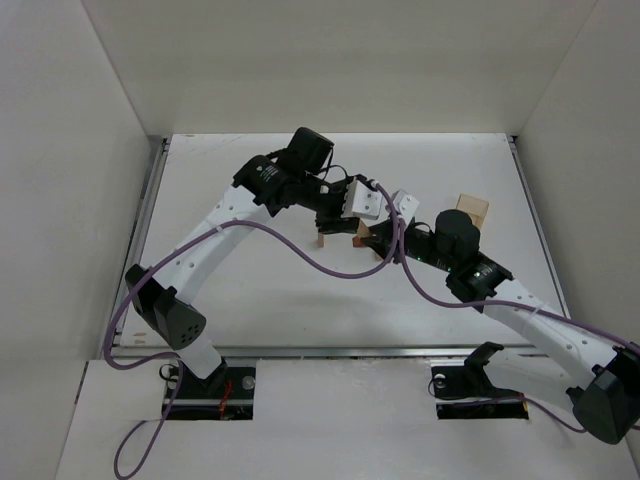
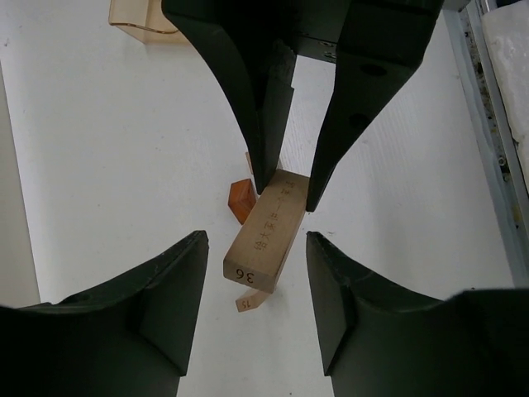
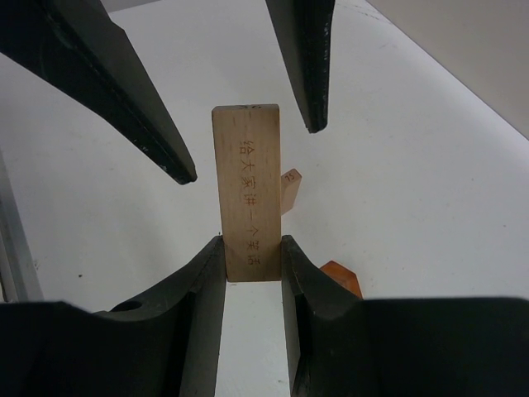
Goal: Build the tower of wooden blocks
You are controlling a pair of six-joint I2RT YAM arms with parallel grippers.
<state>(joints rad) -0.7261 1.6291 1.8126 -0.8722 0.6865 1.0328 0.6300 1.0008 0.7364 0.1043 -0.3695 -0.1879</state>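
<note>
My right gripper (image 3: 252,248) is shut on the near end of a long pale tan block marked 36 (image 3: 246,182) and holds it tilted above the table. It also shows in the left wrist view (image 2: 269,231) and the top view (image 1: 362,232). A slim pale tan post marked 15 (image 2: 248,302) stands under or just beyond its free end; contact cannot be told. A reddish-brown roof-shaped piece (image 2: 241,200) lies beside the block, also in the right wrist view (image 3: 343,277). My left gripper (image 2: 256,248) is open and empty, its jaws straddling the block's free end without touching.
A larger pale tan box (image 1: 472,210) stands at the back right of the white table, also at the left wrist view's top (image 2: 145,21). White walls enclose the table. A metal rail (image 2: 488,165) runs along one edge.
</note>
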